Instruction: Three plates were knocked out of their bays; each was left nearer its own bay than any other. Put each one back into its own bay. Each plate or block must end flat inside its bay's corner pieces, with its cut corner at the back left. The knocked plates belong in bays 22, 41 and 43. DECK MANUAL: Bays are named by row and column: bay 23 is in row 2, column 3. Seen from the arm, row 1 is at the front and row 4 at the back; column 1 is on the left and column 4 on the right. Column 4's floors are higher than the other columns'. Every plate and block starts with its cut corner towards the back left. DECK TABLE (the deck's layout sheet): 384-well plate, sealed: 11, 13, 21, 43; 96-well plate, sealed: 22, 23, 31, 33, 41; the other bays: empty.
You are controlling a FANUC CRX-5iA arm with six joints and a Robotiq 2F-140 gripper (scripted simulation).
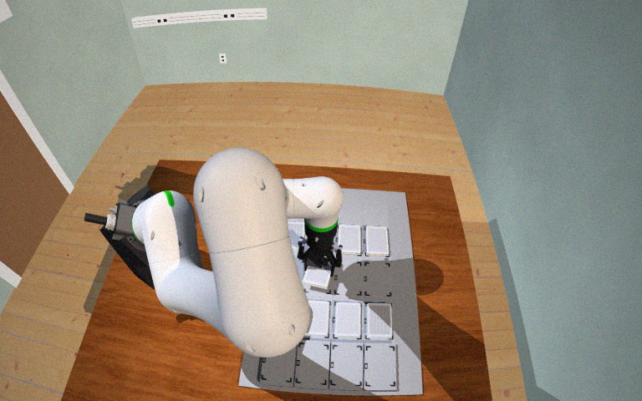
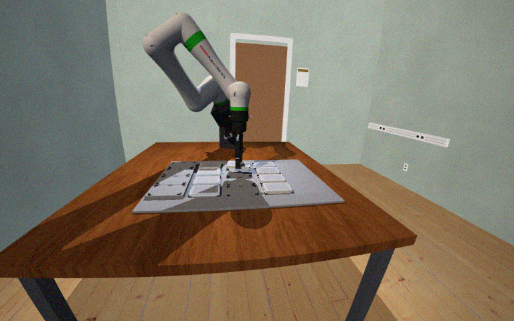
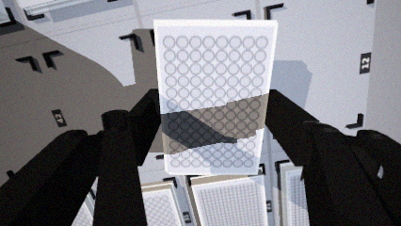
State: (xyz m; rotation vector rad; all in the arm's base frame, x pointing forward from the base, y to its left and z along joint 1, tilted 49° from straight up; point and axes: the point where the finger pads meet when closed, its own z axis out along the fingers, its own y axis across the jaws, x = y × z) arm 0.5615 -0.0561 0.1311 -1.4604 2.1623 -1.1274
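My gripper (image 1: 321, 259) is shut on a sealed 96-well plate (image 1: 317, 277), white with round wells. In the wrist view the plate (image 3: 214, 99) sits between the two black fingers, which grip its long sides. It hangs low over the grey deck (image 1: 350, 292), above the empty second column of bays and slightly turned against the corner marks. In the exterior view the gripper (image 2: 238, 163) stands upright over the deck's middle, near the arm. Four plates (image 1: 349, 238) (image 1: 377, 240) lie in the first column and three (image 1: 318, 317) (image 1: 348, 319) (image 1: 379, 320) in the third.
The raised fourth-column bays (image 1: 348, 366) hold nothing. The arm's big elbow (image 1: 251, 251) hides the deck's front row in the top view. A bay label 12 (image 3: 365, 62) and a 384-well plate (image 3: 231, 200) show beneath the held plate.
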